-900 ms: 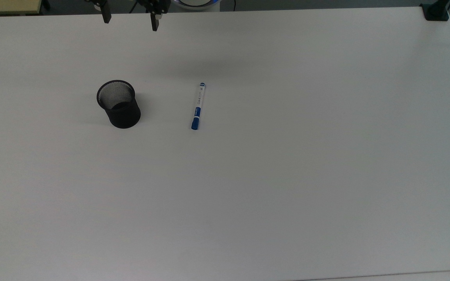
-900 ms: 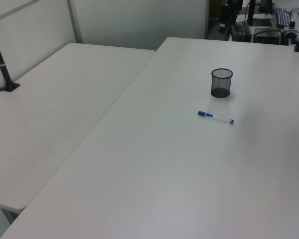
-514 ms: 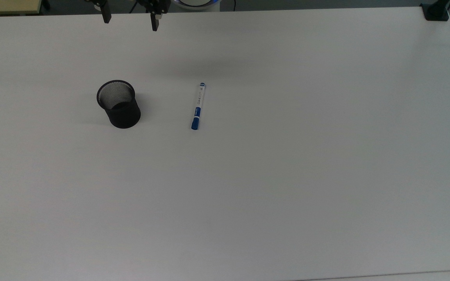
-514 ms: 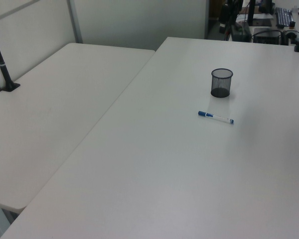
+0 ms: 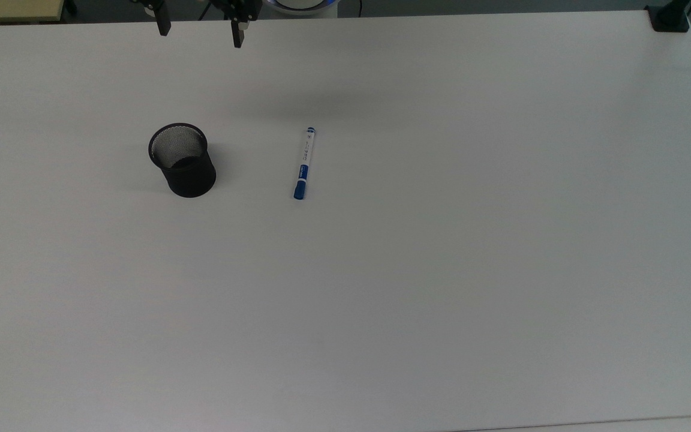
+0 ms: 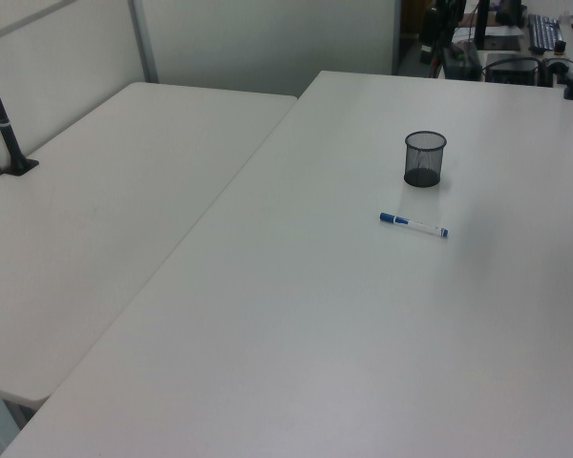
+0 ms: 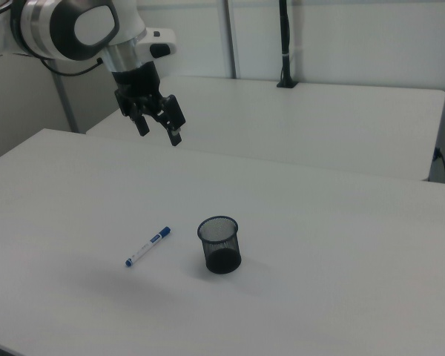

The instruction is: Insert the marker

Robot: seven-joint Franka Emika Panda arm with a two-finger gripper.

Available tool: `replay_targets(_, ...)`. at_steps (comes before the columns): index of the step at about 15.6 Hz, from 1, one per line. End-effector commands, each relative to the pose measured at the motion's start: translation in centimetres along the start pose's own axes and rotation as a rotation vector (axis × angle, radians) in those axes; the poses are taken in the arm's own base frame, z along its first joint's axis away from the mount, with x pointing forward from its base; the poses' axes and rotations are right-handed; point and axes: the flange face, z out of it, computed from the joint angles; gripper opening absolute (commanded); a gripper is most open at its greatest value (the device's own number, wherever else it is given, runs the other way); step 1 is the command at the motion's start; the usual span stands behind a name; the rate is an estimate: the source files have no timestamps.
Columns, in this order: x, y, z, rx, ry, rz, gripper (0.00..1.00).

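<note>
White table was bare apart from the marker lying flat, just right of the black mesh cup in the top view. We saw the gripper high above, fingers spread, holding nothing. Risk we flagged: slim round barrel could roll or pivot under an off-centre pinch, then catch the cup's rim

Matt white table; black mesh cup; smooth marker.

On the table, the marker lies right of the cup in the top view, apart; the claw hangs at upper left.
</note>
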Motion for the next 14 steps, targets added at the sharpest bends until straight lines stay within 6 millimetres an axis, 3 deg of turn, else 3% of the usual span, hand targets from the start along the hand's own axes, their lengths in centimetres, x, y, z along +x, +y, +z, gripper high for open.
replay_targets(1,-0.7,-0.2,-0.2,0.020,-0.021,-0.048,1.00)
replay_targets(5,-1.4,-0.6,1.8,0.027,-0.078,-0.272,1.00)
replay_targets(10,-2.3,-4.1,5.4,0.020,-0.148,-0.323,1.00)
replay_targets(14,0.2,-6.5,11.7,0.010,-0.098,-0.201,1.00)
